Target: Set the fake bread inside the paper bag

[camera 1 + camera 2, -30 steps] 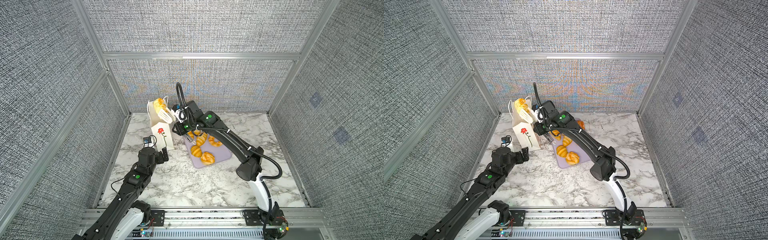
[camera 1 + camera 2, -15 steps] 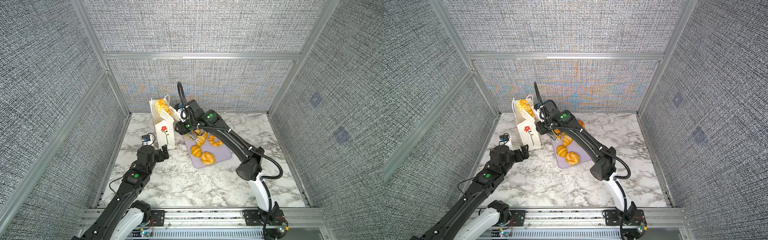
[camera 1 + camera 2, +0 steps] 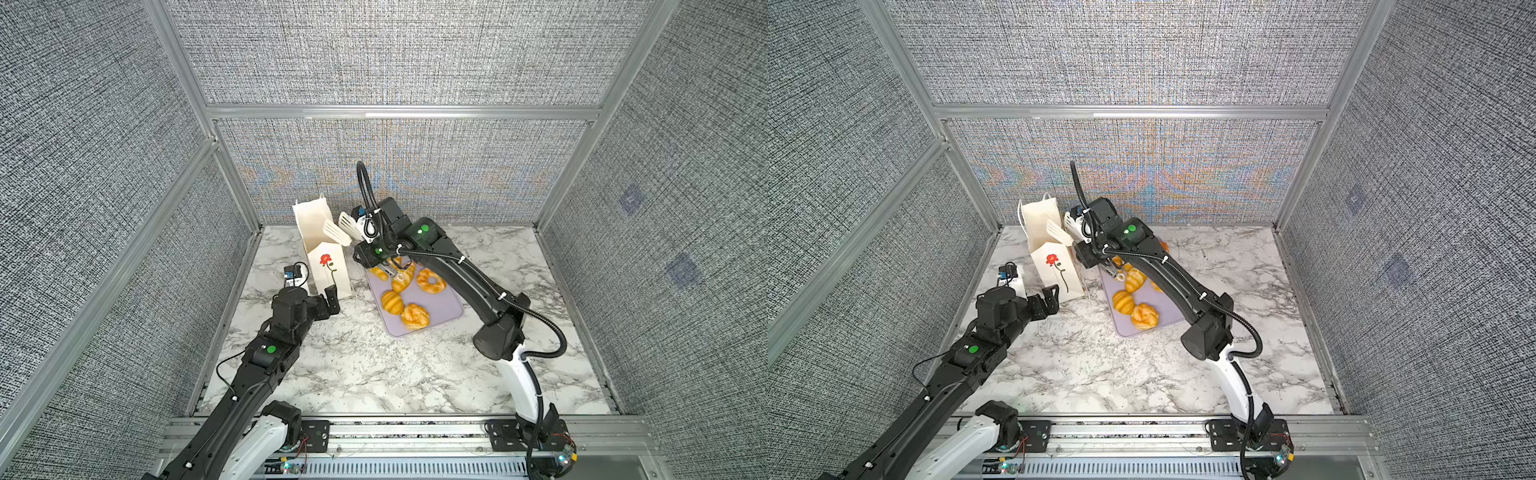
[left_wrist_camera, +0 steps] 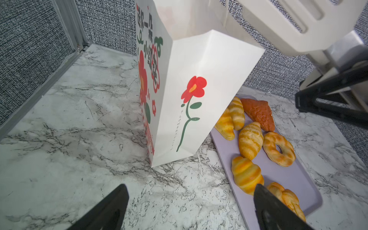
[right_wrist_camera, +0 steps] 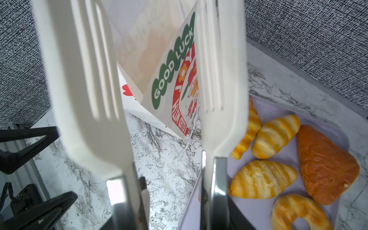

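The right pincer (image 3: 365, 232) is clamped on white tongs (image 3: 336, 233), whose blades stand apart and empty by the right rim of the paper bag (image 3: 328, 270). The left pincer (image 4: 190, 199), fingers wide apart, hovers near the bag's foot at its 7 o'clock. The fake bread (image 3: 391, 302) lies on the lilac tray (image 3: 449, 309) at the bag's 3 o'clock, on the counter (image 3: 374, 365).

Top views high, front, looking down; wrist views close, sharing paper bag (image 4: 189, 119).
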Tool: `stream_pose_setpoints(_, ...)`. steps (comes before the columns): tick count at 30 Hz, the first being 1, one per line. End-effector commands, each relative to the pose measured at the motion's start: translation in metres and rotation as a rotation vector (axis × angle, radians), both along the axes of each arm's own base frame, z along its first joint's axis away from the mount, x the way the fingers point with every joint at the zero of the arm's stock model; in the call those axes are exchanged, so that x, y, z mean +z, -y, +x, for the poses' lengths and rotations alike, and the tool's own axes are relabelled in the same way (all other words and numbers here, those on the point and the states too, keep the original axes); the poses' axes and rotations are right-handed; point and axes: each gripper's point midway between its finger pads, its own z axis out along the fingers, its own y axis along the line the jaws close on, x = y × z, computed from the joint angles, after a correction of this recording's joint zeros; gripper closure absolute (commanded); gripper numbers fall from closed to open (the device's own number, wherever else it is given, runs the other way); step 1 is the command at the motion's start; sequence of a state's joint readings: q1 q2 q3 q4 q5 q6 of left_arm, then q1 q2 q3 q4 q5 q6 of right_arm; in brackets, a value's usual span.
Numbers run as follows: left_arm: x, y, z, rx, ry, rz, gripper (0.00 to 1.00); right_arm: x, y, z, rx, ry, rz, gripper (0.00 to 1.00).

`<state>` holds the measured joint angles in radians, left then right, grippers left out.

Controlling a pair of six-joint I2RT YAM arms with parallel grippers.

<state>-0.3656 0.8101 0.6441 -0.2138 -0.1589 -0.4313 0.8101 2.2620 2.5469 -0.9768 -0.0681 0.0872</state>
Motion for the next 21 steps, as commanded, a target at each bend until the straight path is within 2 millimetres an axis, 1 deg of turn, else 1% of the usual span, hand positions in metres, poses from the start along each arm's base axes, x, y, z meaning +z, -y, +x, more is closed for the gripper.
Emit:
stream_pose_setpoints(1, 0.000, -0.008, -0.001, 0.049, -0.005, 0.002, 0.01, 0.013, 0.002, -0.002, 0.004, 0.023, 0.019, 0.50)
stream_pose_setpoints(3, -0.001, -0.018, -0.002, 0.095, -0.005, 0.016, 0.01, 0.016, 0.004, -0.003, 0.001, 0.024, 0.023, 0.50)
stream_pose_setpoints(6, 0.004, -0.025, 0.000, 0.113, 0.005, 0.030, 0.01, 0.020, 0.008, -0.007, -0.001, 0.021, 0.025, 0.50)
stream_pose_setpoints(10, 0.008, -0.033, 0.006, 0.121, 0.011, 0.054, 0.00, 0.018, 0.016, -0.011, -0.015, 0.009, 0.015, 0.50)
stream_pose_setpoints(13, 0.014, -0.039, 0.013, 0.120, 0.018, 0.063, 0.01, 0.021, 0.023, -0.013, -0.030, 0.009, 0.018, 0.50)
stream_pose_setpoints(17, 0.032, -0.045, 0.022, 0.111, 0.044, 0.070, 0.01, 0.025, 0.032, -0.016, -0.044, 0.020, 0.010, 0.50)
stream_pose_setpoints(21, 0.053, -0.043, 0.030, 0.084, 0.064, 0.081, 0.01, 0.025, 0.047, -0.017, -0.068, 0.027, -0.003, 0.50)
